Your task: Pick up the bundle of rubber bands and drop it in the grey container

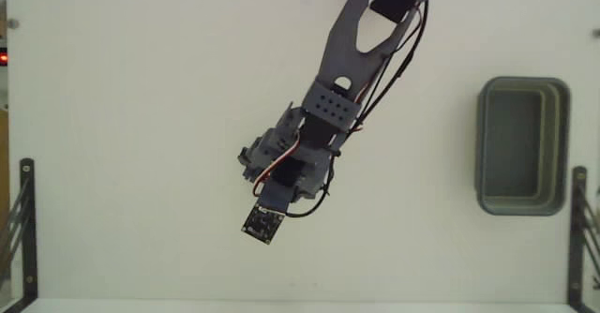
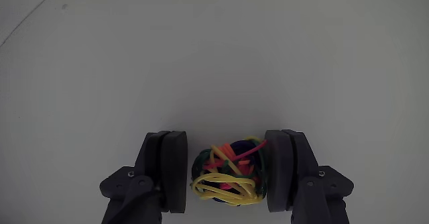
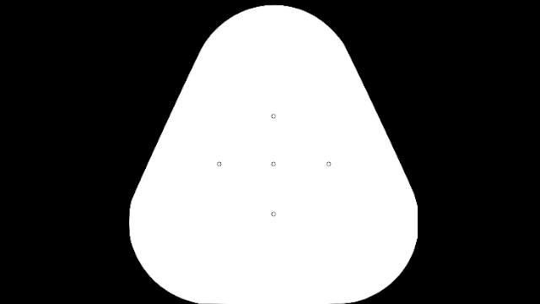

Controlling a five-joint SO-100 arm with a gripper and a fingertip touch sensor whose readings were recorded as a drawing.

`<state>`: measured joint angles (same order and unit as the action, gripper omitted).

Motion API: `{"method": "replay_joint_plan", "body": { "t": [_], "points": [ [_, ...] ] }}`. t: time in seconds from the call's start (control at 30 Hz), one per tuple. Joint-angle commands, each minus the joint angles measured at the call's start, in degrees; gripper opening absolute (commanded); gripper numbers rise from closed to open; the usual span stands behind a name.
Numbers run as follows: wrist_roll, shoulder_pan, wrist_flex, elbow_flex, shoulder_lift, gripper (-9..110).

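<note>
In the wrist view the bundle of rubber bands (image 2: 228, 174), a knotty clump of yellow, red, green and dark loops, sits between my gripper's (image 2: 226, 145) two dark fingers. Both pads touch its sides, so the gripper is shut on it above the white table. In the fixed view my arm (image 1: 328, 107) reaches down from the top edge to the table's middle. The bundle and the fingertips are hidden under the wrist there. The grey container (image 1: 483, 144) stands far off at the right edge, its hollow showing nothing inside.
A small black square circuit board (image 1: 263, 221) hangs at the wrist's lower end in the fixed view. Black metal brackets stand at the lower left (image 1: 23, 229) and lower right (image 1: 579, 229) table edges. White tabletop lies between the arm and the container.
</note>
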<state>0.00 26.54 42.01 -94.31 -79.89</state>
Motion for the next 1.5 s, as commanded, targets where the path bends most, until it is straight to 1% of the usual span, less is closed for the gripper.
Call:
{"method": "replay_joint_plan", "body": {
  "t": [0.0, 1.47],
  "points": [
    [0.0, 1.3, -0.37, -0.13, -1.79, 68],
    [0.0, 1.3, -0.37, -0.13, -1.79, 56]
  ]
}}
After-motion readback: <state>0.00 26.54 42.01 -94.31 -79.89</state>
